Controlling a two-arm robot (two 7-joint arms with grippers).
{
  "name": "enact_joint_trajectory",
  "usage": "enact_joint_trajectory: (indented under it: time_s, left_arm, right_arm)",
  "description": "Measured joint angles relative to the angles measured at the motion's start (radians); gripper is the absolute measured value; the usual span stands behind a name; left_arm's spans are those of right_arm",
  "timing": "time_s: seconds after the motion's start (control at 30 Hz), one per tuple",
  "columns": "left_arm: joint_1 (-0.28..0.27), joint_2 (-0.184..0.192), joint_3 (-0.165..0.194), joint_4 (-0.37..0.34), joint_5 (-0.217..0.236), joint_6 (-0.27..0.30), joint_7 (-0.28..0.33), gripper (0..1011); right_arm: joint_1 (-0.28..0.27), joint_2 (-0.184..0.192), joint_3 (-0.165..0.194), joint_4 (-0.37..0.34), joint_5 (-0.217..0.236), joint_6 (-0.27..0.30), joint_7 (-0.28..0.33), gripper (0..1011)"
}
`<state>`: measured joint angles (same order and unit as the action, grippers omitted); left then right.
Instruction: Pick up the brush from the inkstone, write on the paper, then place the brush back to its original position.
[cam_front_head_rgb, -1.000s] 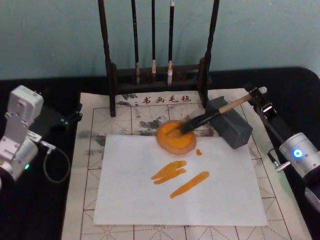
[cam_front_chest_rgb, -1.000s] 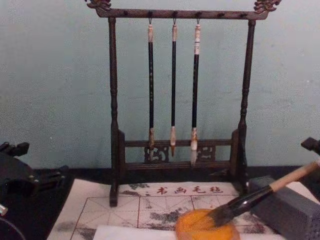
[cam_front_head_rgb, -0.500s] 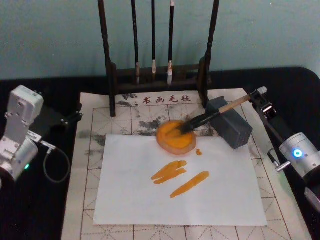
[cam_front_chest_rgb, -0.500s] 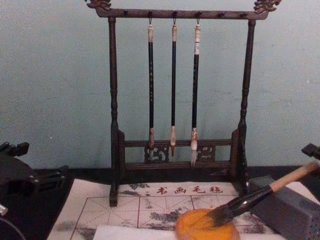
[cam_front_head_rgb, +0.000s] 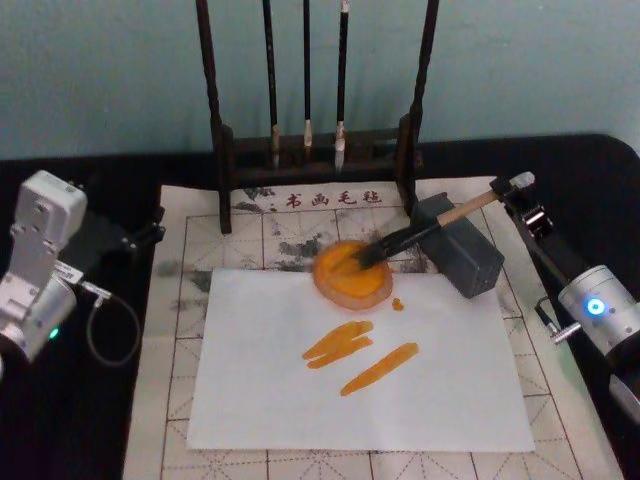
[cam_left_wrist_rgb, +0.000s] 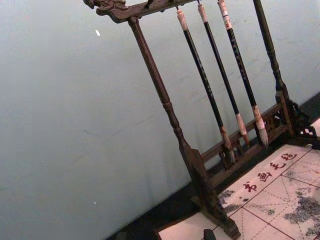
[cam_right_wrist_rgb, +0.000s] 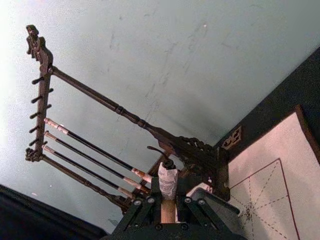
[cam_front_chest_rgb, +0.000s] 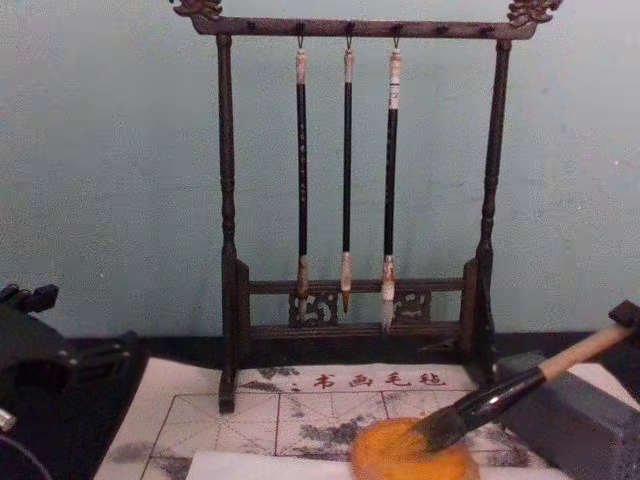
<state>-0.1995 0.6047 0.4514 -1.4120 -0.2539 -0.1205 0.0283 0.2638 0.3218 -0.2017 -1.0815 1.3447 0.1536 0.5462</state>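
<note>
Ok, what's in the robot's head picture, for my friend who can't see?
A thick brush lies with its tip in an orange dish and its handle across a grey block, the right gripper at the handle's end. The white paper has orange strokes; the left gripper is parked far left.

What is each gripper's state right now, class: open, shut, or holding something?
Left gripper: parked at the left; open.
Right gripper: at the handle end of the brush; holding it.
</note>
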Motion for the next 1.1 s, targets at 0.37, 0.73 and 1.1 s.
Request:
enact_joint_trajectory:
  time_s: [0.37,0.73,1.1]
  left_arm:
    - [0.000,0.000,0.000,0.000,0.000,0.000,0.000,1001]
    - [0.000,0.000,0.000,0.000,0.000,0.000,0.000,1001]
    - [0.000,0.000,0.000,0.000,0.000,0.000,0.000,1001]
  right_arm:
    - [0.000,0.000,0.000,0.000,0.000,0.000,0.000,183]
    - [0.000,0.000,0.000,0.000,0.000,0.000,0.000,183]
    - [-0.004,0.009,0.004,-0.014,0.062,0.015,-0.004,183]
